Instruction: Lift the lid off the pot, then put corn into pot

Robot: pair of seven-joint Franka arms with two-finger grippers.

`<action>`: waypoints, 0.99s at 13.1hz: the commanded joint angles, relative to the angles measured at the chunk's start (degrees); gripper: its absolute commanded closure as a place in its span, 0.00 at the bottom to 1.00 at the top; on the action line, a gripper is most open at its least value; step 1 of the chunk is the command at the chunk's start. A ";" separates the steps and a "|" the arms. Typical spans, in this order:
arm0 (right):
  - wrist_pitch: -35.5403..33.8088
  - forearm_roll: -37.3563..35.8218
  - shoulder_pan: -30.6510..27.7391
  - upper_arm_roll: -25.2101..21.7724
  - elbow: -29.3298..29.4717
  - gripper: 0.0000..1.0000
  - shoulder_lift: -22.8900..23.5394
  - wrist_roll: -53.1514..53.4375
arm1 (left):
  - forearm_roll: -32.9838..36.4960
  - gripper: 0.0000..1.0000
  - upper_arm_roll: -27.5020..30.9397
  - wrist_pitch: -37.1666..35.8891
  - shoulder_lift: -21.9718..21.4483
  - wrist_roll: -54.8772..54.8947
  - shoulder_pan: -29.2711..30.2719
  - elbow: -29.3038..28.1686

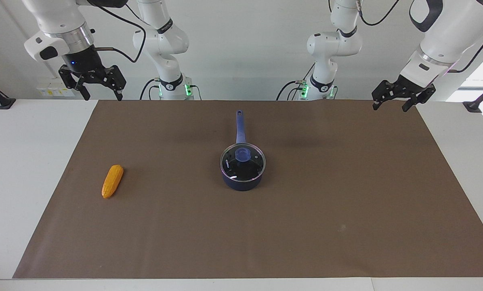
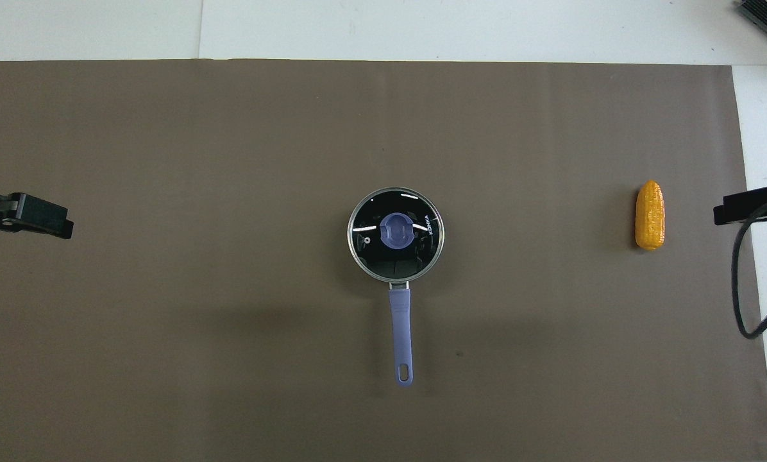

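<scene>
The navy pot (image 1: 241,182) stands in the middle of the mat, its long blue handle (image 1: 240,125) pointing toward the robots. The glass lid (image 1: 253,165) with a blue knob (image 1: 242,154) sits on it, as the overhead view (image 2: 424,249) also shows. The orange-yellow corn (image 1: 112,181) lies on the mat toward the right arm's end and also shows in the overhead view (image 2: 650,214). My right gripper (image 1: 103,96) is open and raised over the middle of the mat's edge at its own end. My left gripper (image 1: 390,108) is open and raised over the middle of the mat's edge at its own end.
A brown mat (image 1: 346,194) covers most of the white table (image 1: 23,161). A black cable (image 2: 739,289) hangs by the right gripper. Only part of each gripper shows at the side edges of the overhead view.
</scene>
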 commanded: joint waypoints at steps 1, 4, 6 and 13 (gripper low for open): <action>-0.21 0.50 2.55 -2.06 -1.16 0.00 -1.17 0.13 | 0.38 0.00 -0.21 -0.85 -0.71 -0.59 -0.17 -0.13; -0.21 0.50 2.37 -2.07 -1.16 0.00 -1.17 -0.05 | 0.29 0.00 -0.74 -0.67 -0.71 -0.85 -0.53 -0.22; -0.39 0.41 2.37 -2.16 -1.16 0.00 -1.17 -0.05 | 0.29 0.00 -0.91 -0.50 -0.71 -1.89 -2.18 -0.22; -0.48 0.23 2.37 -2.24 -0.90 0.00 -1.09 -0.05 | 0.21 0.00 -1.00 2.75 -0.19 -11.99 -10.80 -0.74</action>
